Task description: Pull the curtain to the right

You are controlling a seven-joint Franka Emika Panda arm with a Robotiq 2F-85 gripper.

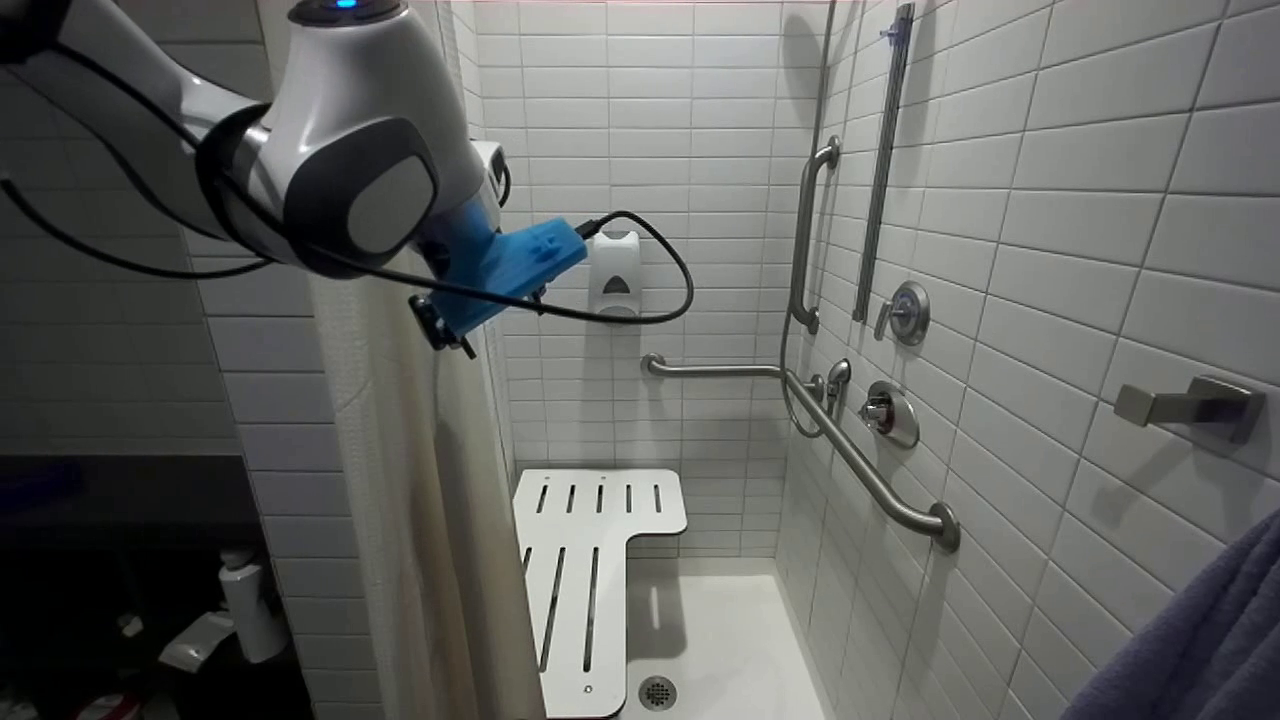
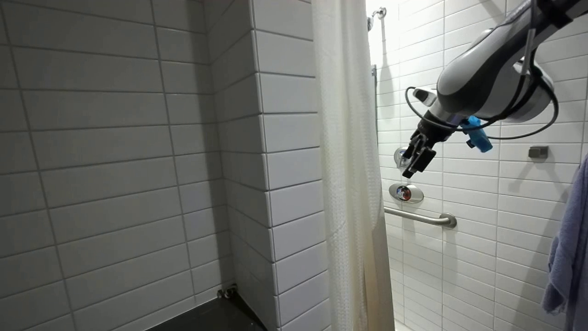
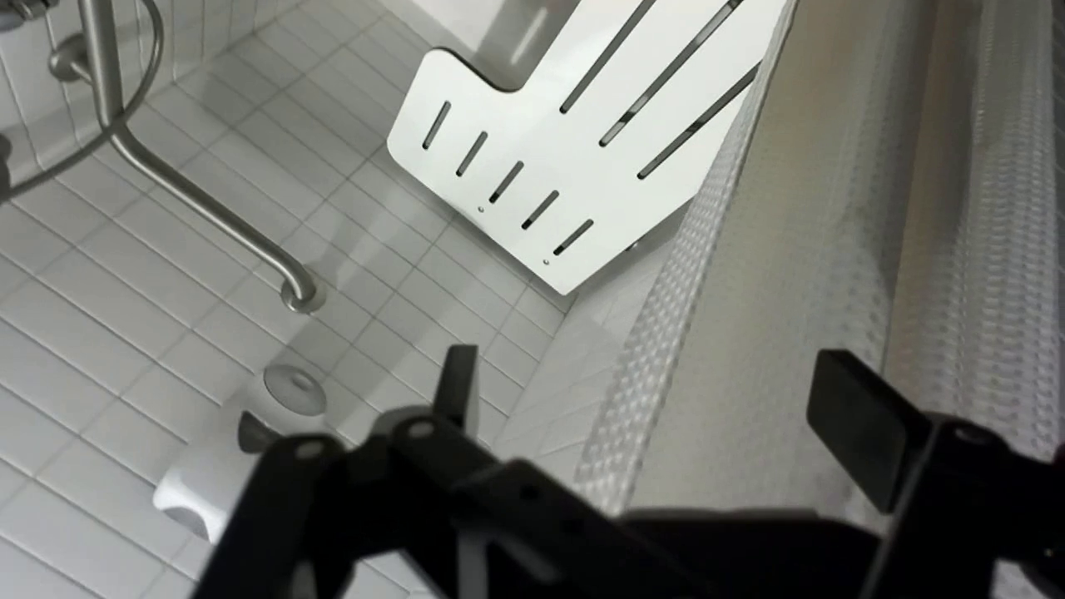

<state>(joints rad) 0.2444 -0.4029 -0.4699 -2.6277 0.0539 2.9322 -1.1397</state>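
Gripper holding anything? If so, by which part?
Nothing is held. The gripper is open; in the wrist view the curtain shows between its spread fingers, unclamped.

The curtain [image 1: 430,520] hangs beside the white slatted seat [image 1: 590,530].

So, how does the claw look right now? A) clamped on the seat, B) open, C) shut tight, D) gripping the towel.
B: in the wrist view, the gripper has its two fingers wide apart, with part of the curtain showing between them in that picture.
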